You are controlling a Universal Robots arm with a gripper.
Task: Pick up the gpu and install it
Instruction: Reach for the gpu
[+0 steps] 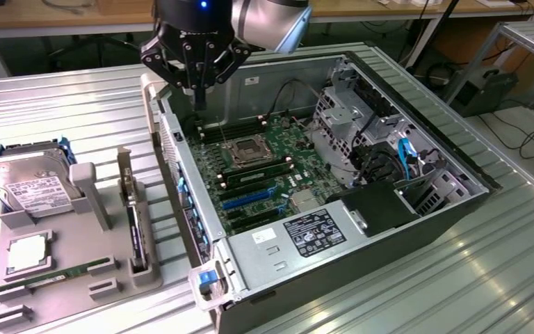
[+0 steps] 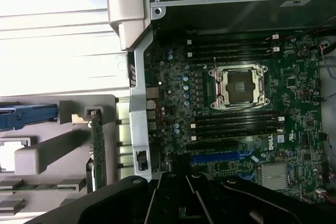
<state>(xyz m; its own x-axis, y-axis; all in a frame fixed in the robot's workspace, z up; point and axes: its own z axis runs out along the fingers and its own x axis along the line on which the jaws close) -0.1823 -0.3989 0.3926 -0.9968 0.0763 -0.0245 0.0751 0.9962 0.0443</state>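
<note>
The gpu (image 1: 134, 223) stands on its edge in a slot of the grey holder (image 1: 77, 240) at the exterior view's left, beside the open computer case (image 1: 360, 229). In the wrist view the gpu (image 2: 96, 145) shows edge-on, next to the case's rear wall. My gripper (image 1: 199, 99) hangs over the far end of the motherboard (image 1: 267, 174), shut with nothing between its fingers. It is well apart from the gpu. The gripper's black body (image 2: 184, 198) looks down on the CPU socket (image 2: 239, 85) and the blue expansion slots (image 2: 220, 157).
The holder also carries a silver hard drive (image 1: 28, 186), a CPU (image 1: 28, 252) and a green RAM stick (image 1: 53, 273). Inside the case are drive cages (image 1: 346, 129), cables and a silver power supply (image 1: 309, 233). Ribbed metal table (image 1: 63, 111) surrounds everything.
</note>
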